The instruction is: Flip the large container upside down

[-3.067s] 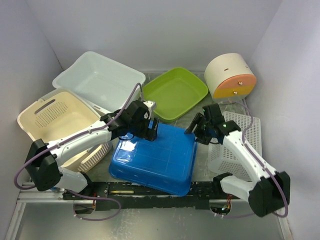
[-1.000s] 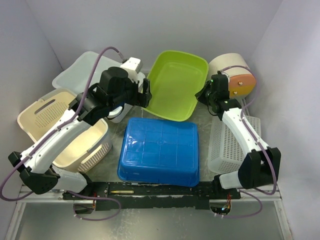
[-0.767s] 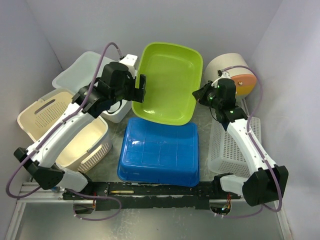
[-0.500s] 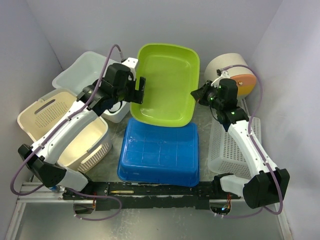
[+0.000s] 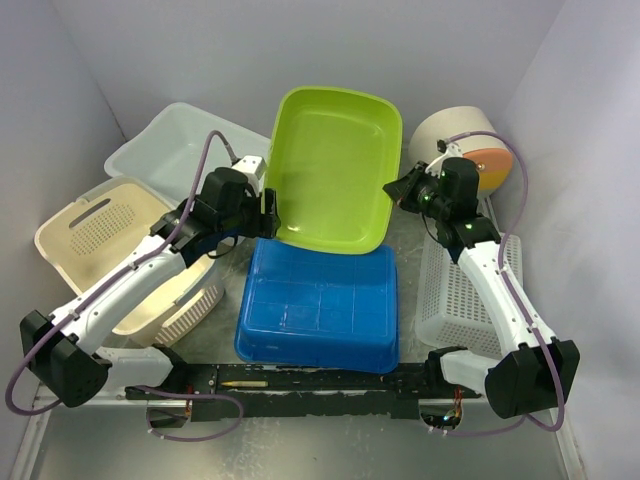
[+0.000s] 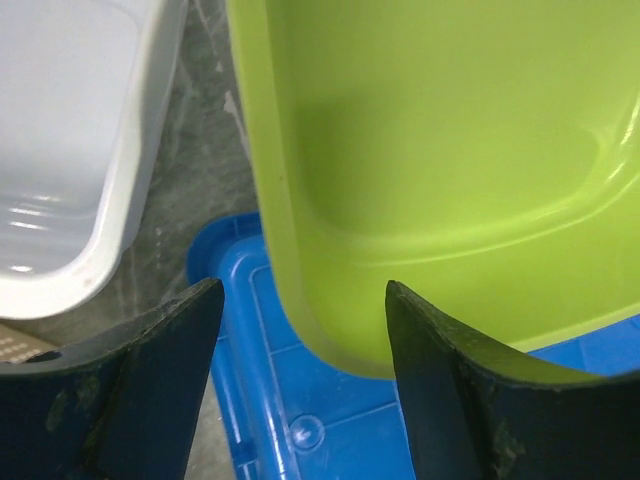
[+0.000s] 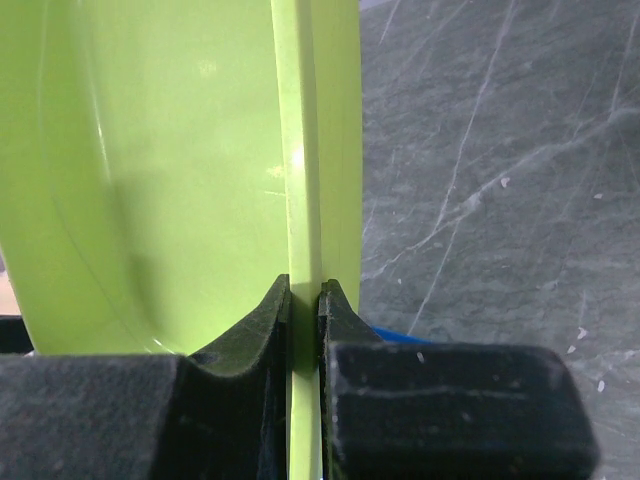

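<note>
top view: the green tub (image 5: 330,165) looks like the one you are turning. it stands up on its edge, open side facing you. its low edge rests on the blue bin (image 5: 318,310), at the bin's 12 o'clock side. the blue bin lies bottom up. your right gripper (image 5: 400,188) pinches the tub's rim at the tub's 3 o'clock. your left gripper (image 5: 263,205) sits at the tub's 8 o'clock corner. the white tub (image 5: 175,150) is at its 10 o'clock.

left wrist view: the left gripper (image 6: 305,292) has its fingers (image 6: 150,380) wide apart. the green tub's (image 6: 450,140) rim runs between them, but they do not touch it. the blue bin (image 6: 300,420) is at 6 o'clock and the white tub (image 6: 70,130) is at 9 o'clock.

right wrist view: the right gripper (image 7: 305,292) is closed tight on the thin green rim (image 7: 305,150). bare table (image 7: 480,150) shows at 3 o'clock.

to do this step well, i think you should tip the top of the tub toward 6 o'clock, so its open side comes down. hold the right pinch firm, since one thin rim carries it all. close the left fingers on the rim if you want a second hold, or use them to steady the corner. go slow, or the low edge may slide on the smooth blue bin.
</note>
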Controlling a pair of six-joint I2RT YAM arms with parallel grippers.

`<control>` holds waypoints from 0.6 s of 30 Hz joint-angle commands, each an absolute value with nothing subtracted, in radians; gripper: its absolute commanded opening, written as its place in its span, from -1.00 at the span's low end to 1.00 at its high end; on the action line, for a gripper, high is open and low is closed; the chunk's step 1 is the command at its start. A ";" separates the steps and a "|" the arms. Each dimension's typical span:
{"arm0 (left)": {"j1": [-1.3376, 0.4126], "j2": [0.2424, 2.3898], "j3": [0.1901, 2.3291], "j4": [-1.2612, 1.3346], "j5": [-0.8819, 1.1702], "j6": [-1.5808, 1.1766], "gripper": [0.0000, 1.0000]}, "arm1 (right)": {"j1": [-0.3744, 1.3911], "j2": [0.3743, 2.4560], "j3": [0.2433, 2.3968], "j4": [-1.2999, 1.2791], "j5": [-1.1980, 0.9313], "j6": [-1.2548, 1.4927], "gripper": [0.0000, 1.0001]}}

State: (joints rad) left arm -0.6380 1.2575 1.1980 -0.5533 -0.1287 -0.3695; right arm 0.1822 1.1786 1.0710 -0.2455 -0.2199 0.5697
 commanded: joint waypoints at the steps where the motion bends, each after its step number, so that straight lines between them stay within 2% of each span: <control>1: -0.631 1.255 1.180 -0.442 -0.073 -0.410 0.49 | 0.171 1.142 1.124 -0.186 -0.261 0.622 -1.00; 8: -0.630 1.289 1.182 -0.399 -0.097 -0.424 0.41 | 0.171 1.114 1.109 -0.163 -0.304 0.643 -1.00; 12: -0.630 1.298 1.196 -0.370 -0.100 -0.429 -0.06 | 0.171 1.106 1.096 -0.177 -0.309 0.657 -1.00; 17: -0.630 1.290 1.208 -0.360 -0.122 -0.421 -0.82 | 0.171 1.108 1.122 -0.237 -0.272 0.673 -1.00; 18: -0.630 1.291 1.210 -0.362 -0.128 -0.418 -0.86 | 0.172 1.108 1.132 -0.247 -0.265 0.674 -1.00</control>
